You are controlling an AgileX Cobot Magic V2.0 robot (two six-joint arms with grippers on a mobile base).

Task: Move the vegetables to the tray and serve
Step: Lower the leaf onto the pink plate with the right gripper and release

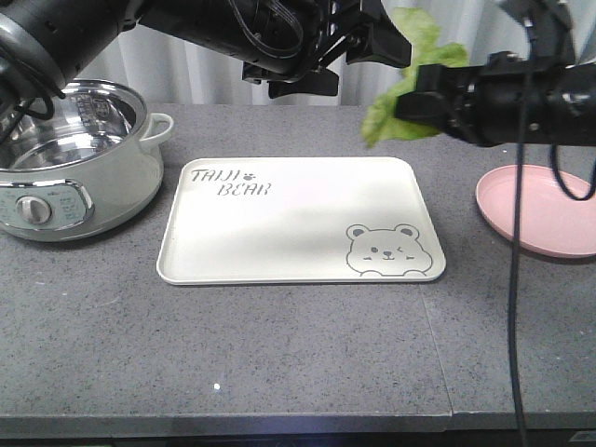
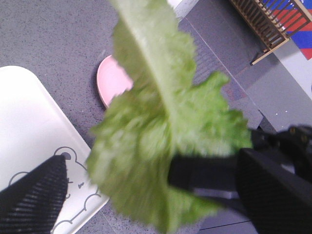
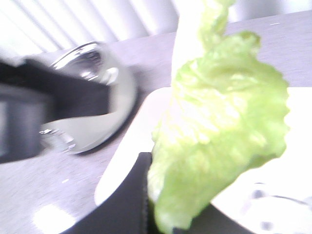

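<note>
My right gripper point(image 1: 416, 102) holds the vegetables, a crinkled green lettuce leaf point(image 1: 399, 104), in the air above the far right corner of the tray point(image 1: 279, 233). In the right wrist view the lettuce point(image 3: 219, 136) is pinched at its lower end by the right gripper point(image 3: 180, 214). My left gripper point(image 1: 368, 48) hovers close beside the leaf's top. From the left wrist, the lettuce point(image 2: 161, 146) hangs in front of the left gripper point(image 2: 153, 168), whose fingers point(image 2: 34, 200) stand wide apart. The cream tray point(image 2: 24, 126) with its bear face is bare.
A pale green electric pot point(image 1: 65, 158) with a steel bowl stands left of the tray. A round pink plate point(image 1: 540, 209) lies at the right. The grey counter's front edge runs along the bottom. A wooden rack point(image 2: 265, 22) stands on the floor beyond the counter.
</note>
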